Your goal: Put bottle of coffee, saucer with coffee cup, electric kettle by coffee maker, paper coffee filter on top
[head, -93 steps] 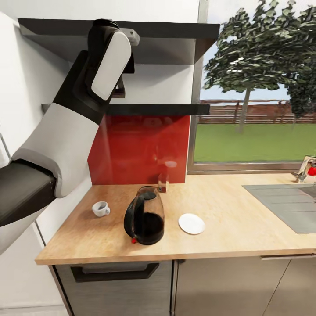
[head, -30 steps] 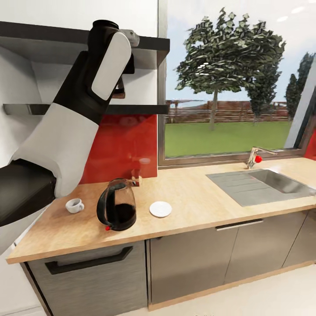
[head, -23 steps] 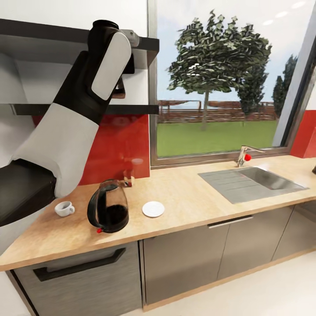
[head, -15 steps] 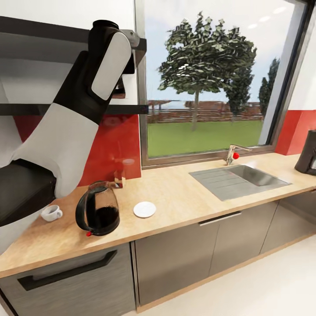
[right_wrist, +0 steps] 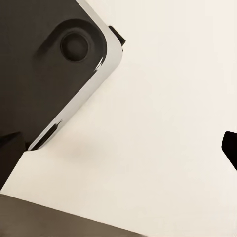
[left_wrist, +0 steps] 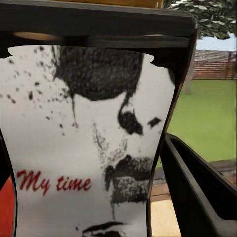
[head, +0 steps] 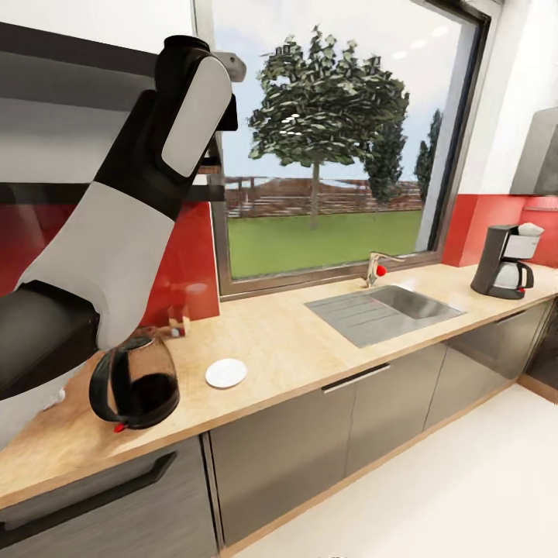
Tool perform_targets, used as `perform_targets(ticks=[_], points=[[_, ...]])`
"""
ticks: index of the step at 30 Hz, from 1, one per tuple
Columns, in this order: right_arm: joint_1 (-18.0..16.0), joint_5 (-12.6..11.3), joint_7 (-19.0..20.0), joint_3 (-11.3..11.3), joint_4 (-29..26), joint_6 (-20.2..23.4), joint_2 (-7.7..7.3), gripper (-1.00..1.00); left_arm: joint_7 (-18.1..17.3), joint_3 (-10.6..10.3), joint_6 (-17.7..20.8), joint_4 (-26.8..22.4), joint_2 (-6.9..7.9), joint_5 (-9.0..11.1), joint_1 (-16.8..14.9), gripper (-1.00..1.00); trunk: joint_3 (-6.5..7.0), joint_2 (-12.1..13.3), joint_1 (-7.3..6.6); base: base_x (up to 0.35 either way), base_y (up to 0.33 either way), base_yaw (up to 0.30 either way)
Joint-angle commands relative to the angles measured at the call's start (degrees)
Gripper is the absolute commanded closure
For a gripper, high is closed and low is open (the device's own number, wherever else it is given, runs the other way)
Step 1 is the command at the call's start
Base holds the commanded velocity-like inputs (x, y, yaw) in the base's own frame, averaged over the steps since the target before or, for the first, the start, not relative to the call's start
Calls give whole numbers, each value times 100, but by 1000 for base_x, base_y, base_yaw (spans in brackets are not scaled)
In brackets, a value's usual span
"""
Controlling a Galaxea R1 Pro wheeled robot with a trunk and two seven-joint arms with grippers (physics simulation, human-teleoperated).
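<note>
My left gripper (head: 211,157) is raised high at the left, shut on the bottle of coffee (left_wrist: 89,143), whose pale "My time" label sits close up between the dark fingers (left_wrist: 197,197). On the light-wood countertop (head: 287,349) the glass electric kettle (head: 133,382) stands at the left with the white saucer (head: 226,373) just to its right. The coffee cup is hidden behind my left arm. Far right on the countertop stands the black coffee maker (head: 505,261), with a pale shape on top too small to identify. One dark fingertip (right_wrist: 230,148) of the right gripper shows over pale floor.
A steel sink (head: 387,306) with a faucet (head: 377,267) lies between the saucer and the coffee maker, under a large window. A small glass item (head: 178,322) stands by the red backsplash. Dark wall shelves (head: 70,46) hang at upper left. Part of my base (right_wrist: 49,64) shows over open floor.
The whole head view has swung right along the counter: kettle and saucer slid left in the picture, the cup went behind my arm, and the coffee maker came fully into view. My left arm keeps its pose.
</note>
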Motion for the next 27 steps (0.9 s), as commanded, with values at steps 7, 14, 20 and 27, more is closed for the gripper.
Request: perform_targets(ticks=[7,14,20,27], points=[[-9,27,5,-46,15,-3,-5,-100,43,-5,23,28,0,26,-8,100,-8,-7,1,169,-141,-54],[-9,29,11,-34,15,-1,-5,-100,43,-1,23,34,0,27,-8,100,-8,-7,1,224,-224,-2],[-9,16,10,-62,15,5,-4,-100,43,0,23,44,0,30,-8,100,-6,-7,1,223,-232,-37],[-9,11,11,-71,15,1,-4,-100,43,-1,23,40,0,32,-8,100,9,-7,1,129,-133,-207]])
